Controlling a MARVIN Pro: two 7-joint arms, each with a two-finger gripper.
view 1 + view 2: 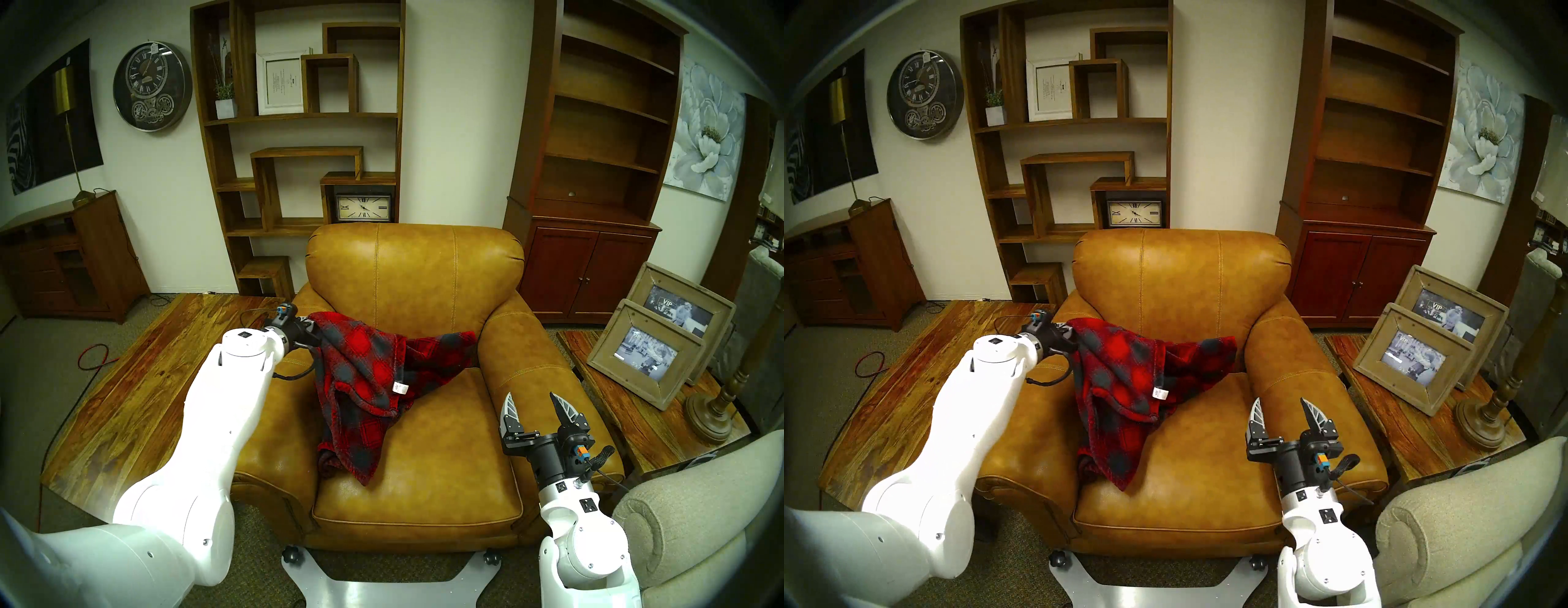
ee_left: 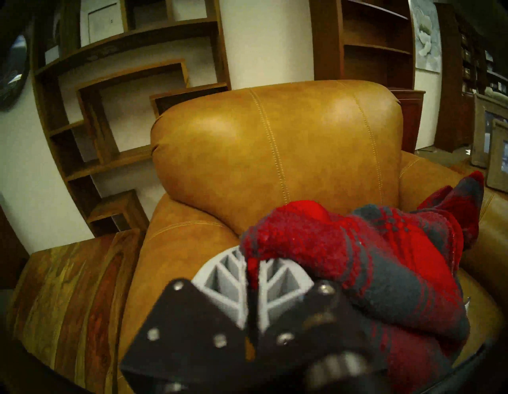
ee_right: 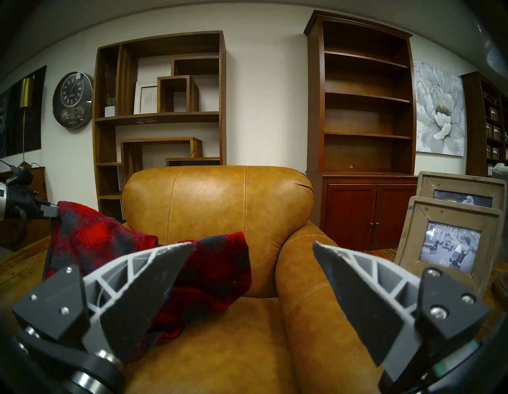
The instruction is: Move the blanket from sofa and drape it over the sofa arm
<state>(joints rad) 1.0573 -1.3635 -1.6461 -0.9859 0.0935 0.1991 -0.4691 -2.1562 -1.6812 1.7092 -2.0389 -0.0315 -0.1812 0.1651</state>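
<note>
While its jaws are pinching together on a fold of the red and grey plaid blanket (image 1: pixel 360 378), the left gripper (image 1: pixel 313 329) is holding that cloth up over the sofa arm (image 1: pixel 271 407) at nine o'clock of the seat, and the rest of the blanket is trailing down across the cushion of the tan leather sofa (image 1: pixel 418 271), one corner reaching toward three o'clock against the backrest. The right gripper (image 1: pixel 535 403) is hanging with its jaws standing wide apart, gripping nothing, above the front of the armrest at four o'clock. The left wrist view is showing the red pile squeezed between the grey ribbed fingers (image 2: pixel 225 275), which the head views are hiding behind cloth; only the head views are showing the small white tag (image 1: pixel 400 387) near the hem
</note>
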